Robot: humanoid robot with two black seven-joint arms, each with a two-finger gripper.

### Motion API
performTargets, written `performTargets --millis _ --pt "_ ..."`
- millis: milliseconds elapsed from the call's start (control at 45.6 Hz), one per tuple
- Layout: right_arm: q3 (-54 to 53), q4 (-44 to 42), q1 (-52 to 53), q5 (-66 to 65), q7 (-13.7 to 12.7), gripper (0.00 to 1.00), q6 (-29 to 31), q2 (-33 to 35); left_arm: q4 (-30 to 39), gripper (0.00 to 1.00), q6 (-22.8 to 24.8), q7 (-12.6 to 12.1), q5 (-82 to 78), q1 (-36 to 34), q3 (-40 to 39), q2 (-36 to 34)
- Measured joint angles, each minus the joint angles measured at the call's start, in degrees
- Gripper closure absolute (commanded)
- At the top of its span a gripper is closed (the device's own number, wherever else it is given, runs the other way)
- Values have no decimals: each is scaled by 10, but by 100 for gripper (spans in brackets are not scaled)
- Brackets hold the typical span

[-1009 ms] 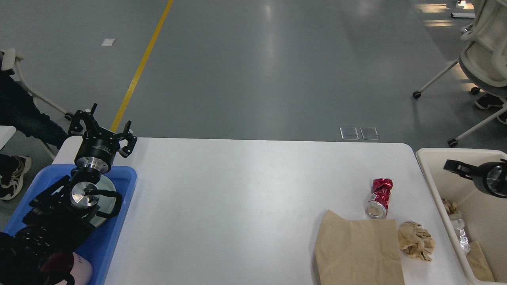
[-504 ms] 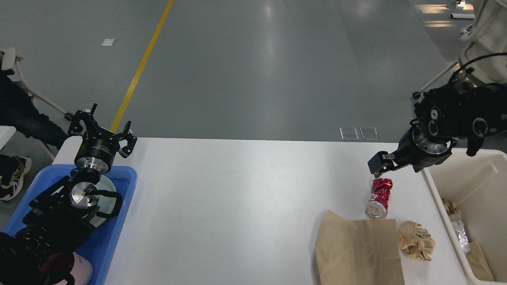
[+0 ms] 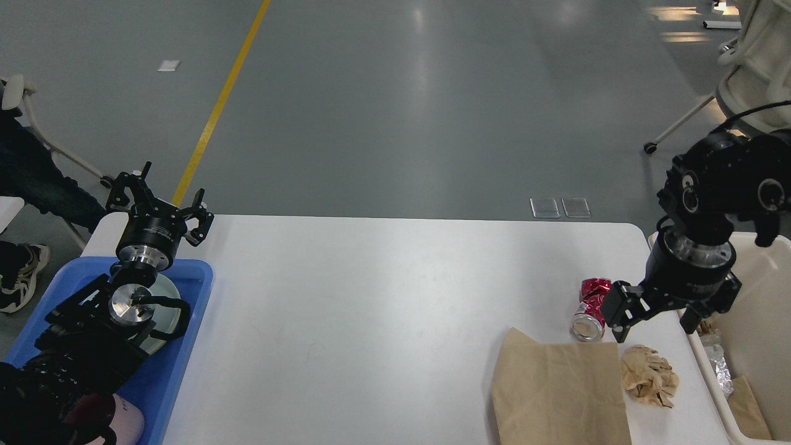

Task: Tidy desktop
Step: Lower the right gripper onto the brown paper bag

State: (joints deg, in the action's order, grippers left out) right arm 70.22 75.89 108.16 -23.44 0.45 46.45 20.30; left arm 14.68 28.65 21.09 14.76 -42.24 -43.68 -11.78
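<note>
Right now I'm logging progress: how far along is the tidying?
Partly done: the cream bin already holds scraps. In hand: right gripper hovers open above the crumpled paper ball, holding nothing. Left: crushed red can, paper ball and brown paper bag remain on the desktop.

Matte white desktop (image 3: 383, 321); crumpled brown paper ball (image 3: 649, 375).

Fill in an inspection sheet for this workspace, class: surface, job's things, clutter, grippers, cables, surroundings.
Surface: white desktop, mostly bare.
Job's things: crushed red can, flat brown paper bag, crumpled paper ball, all near the right edge.
Clutter: cream bin holding scraps; blue tray with a pale dish.
Grippers: right gripper open, over the paper ball, beside the can; left gripper open, empty.
Cables: black cable on the right arm.
Surroundings: grey floor, yellow line, office chair.
</note>
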Motion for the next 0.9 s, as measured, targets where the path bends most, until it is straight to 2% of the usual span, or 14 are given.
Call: performTargets --millis 307,548,899 --pt "-13 -2 -101 -1 0 0 -27 12 0 4 0 0 0 0 0 0" --pt "-27 -21 -183 0 0 0 -90 6 0 4 0 0 0 0 0 0" --pt "-83 -37 -243 3 0 0 -118 5 0 4 0 0 0 0 0 0"
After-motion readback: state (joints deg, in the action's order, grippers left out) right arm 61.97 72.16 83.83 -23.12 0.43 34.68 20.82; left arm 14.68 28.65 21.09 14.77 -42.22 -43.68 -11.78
